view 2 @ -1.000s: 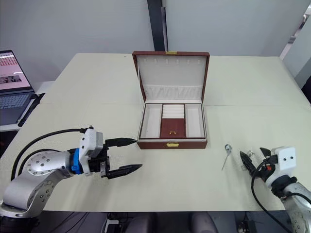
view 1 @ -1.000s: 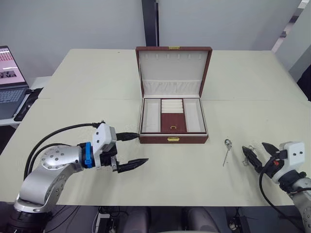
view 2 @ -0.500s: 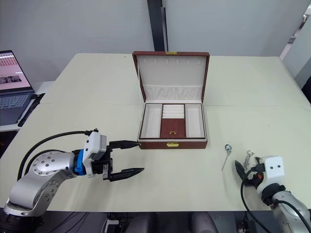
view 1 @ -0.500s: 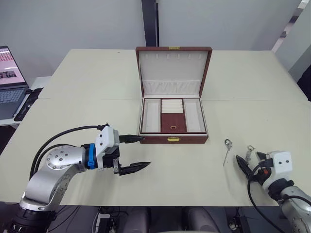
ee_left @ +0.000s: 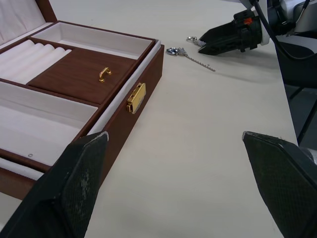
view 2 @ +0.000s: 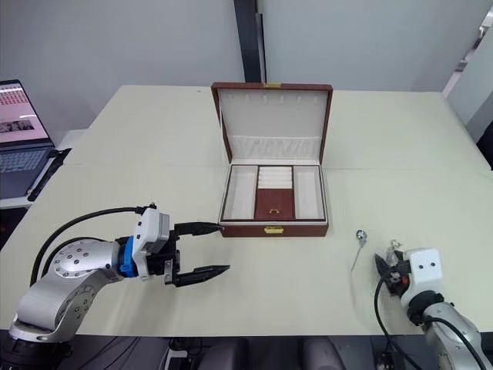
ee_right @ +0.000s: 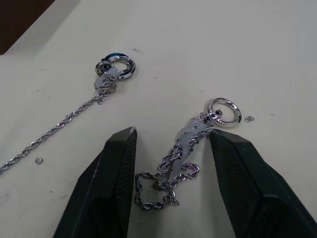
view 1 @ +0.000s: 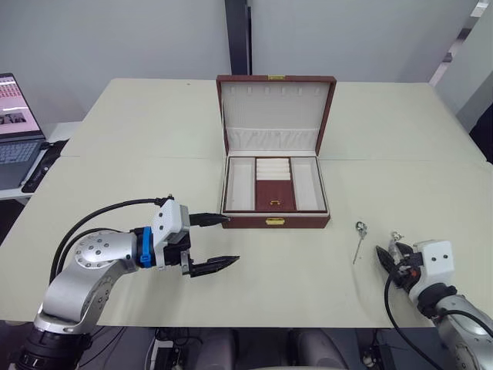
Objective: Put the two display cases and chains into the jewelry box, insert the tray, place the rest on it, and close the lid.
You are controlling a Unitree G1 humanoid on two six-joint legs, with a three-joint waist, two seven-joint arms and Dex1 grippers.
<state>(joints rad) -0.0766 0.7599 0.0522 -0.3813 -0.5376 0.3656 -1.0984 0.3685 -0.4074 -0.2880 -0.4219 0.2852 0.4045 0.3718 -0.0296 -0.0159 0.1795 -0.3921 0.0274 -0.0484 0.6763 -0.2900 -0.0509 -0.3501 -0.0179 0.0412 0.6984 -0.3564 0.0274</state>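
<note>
Right gripper (ee_right: pixel 171 163) low over the table (view 1: pixel 139 139), jaws closing; bunched chain (ee_right: pixel 173 171) lies between the fingertips, its ring (ee_right: pixel 224 110) just beyond them. Second chain (ee_right: pixel 64 124) stretched out beside, apart from the jaws. Left gripper (view 1: pixel 214 243) jaws spread, holding nothing, near the front left corner of the jewelry box (view 1: pixel 275 193). Box lid upright, tray seated inside.

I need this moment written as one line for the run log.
left gripper: open, idle before brown wooden jewelry box | right gripper: closing, straddling bunched silver chain on table | lid: open
</note>
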